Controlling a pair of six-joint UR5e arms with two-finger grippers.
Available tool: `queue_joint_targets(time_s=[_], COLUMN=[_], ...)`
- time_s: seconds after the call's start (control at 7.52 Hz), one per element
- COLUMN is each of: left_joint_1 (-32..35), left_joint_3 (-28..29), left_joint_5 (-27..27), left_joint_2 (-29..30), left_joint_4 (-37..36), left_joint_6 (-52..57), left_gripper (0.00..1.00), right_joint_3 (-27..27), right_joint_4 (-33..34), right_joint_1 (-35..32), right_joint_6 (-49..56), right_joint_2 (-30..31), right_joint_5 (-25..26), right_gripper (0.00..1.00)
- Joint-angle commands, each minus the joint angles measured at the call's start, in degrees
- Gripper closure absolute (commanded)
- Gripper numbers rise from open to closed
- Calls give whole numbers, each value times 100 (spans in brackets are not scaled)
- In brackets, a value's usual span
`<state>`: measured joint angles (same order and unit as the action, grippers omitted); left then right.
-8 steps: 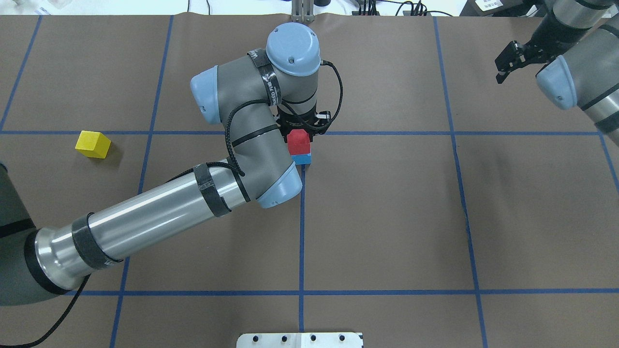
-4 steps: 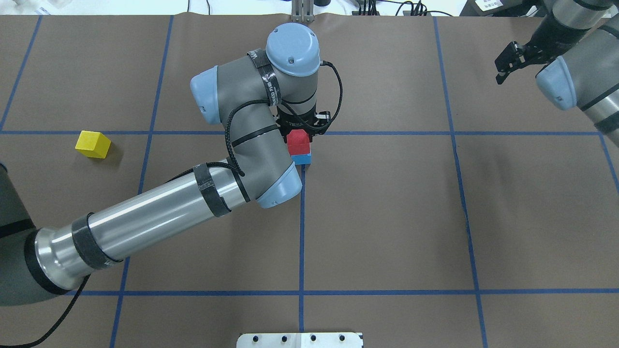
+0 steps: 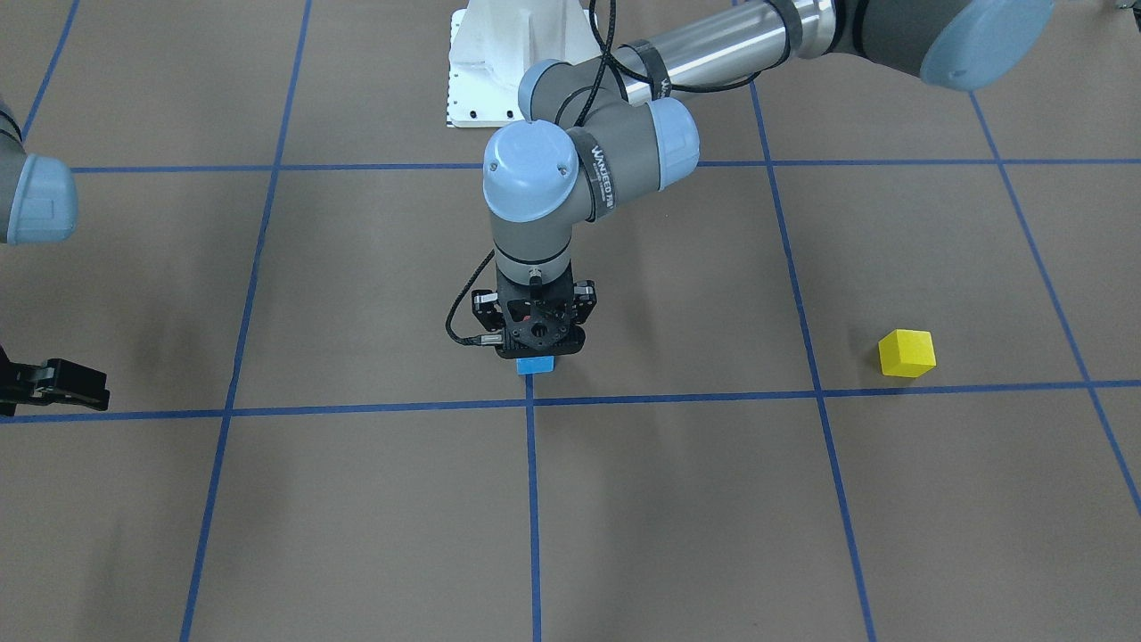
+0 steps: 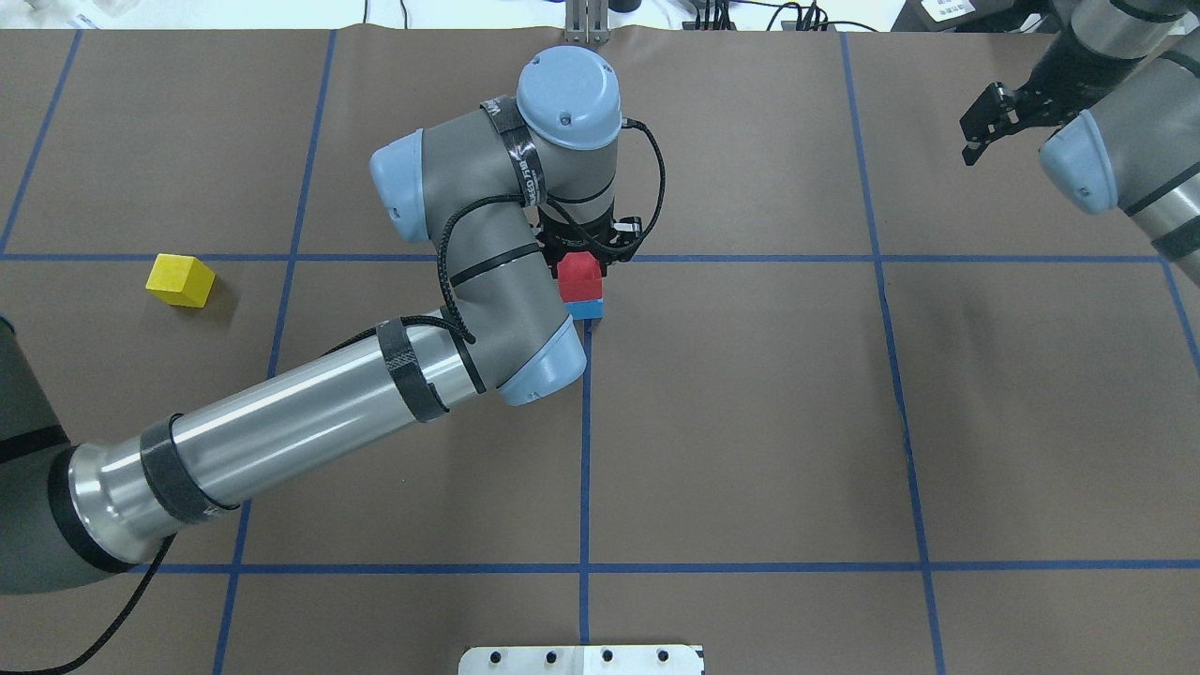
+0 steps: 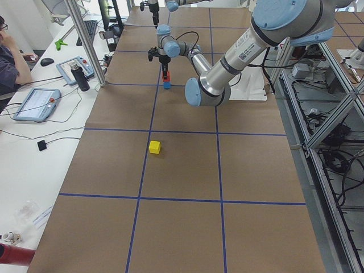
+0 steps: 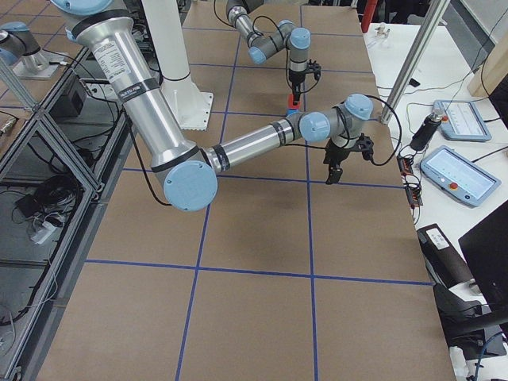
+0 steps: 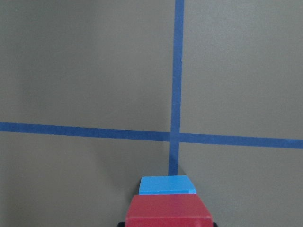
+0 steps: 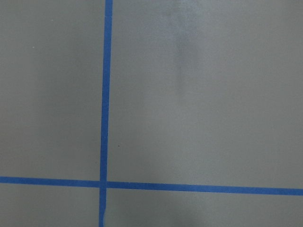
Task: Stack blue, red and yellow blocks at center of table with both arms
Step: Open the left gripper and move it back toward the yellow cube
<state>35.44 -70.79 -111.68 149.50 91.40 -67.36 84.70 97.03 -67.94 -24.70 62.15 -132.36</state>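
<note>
**Front-facing view:** A flat brown table point(image 3: 713, 499) is gridded with blue tape. A small matte sky-blue cube point(image 3: 535, 365) sits just on the robot's side of the central tape crossing point(image 3: 531, 401). The left gripper point(image 3: 534, 349) is straight above it and hides what it holds. A small matte yellow cube point(image 3: 907, 353) stands alone, well away from the crossing toward the robot's left. The right gripper point(image 3: 94, 392) hangs far from the crossing on the opposite side, fingers parted and empty.

**Overhead view:** A small matte red cube point(image 4: 578, 270) sits directly over the blue cube beside the crossing. Two of the three tiers look placed, and the yellow cube is not yet lifted.

**Left side view:** Red is over blue. Bare table surrounds the yellow cube.

**Right side view:** The right gripper hovers short of the table's operator-side edge, well apart from the crossing.

**Left wrist view:** The left gripper clasps the red cube by its sides. I cannot tell whether the red cube rests on the blue cube.

**Right wrist view:** Only bare table and tape show.

The yellow cube lies well in from every edge, so there seems to be open room to come down on it. The left arm would likely need to let go and lift clear of the crossing first.
</note>
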Motion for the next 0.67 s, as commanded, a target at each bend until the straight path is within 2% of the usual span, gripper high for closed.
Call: queue_joint_targets(time_s=[0.0,0.53], left_joint_1=[-107,-12], left_joint_3=[-14,-285], left_joint_5=[32,14], left_joint_2=[-9,-52], left_joint_4=[44,-34], left_joint_6=[12,30], left_gripper=[0,0], right_joint_3=[-6,-6], right_joint_4=[0,0], right_joint_1=[0,0], right_joint_6=[0,9], right_joint_2=[-1,-1], right_joint_5=[0,0], right_gripper=[1,1])
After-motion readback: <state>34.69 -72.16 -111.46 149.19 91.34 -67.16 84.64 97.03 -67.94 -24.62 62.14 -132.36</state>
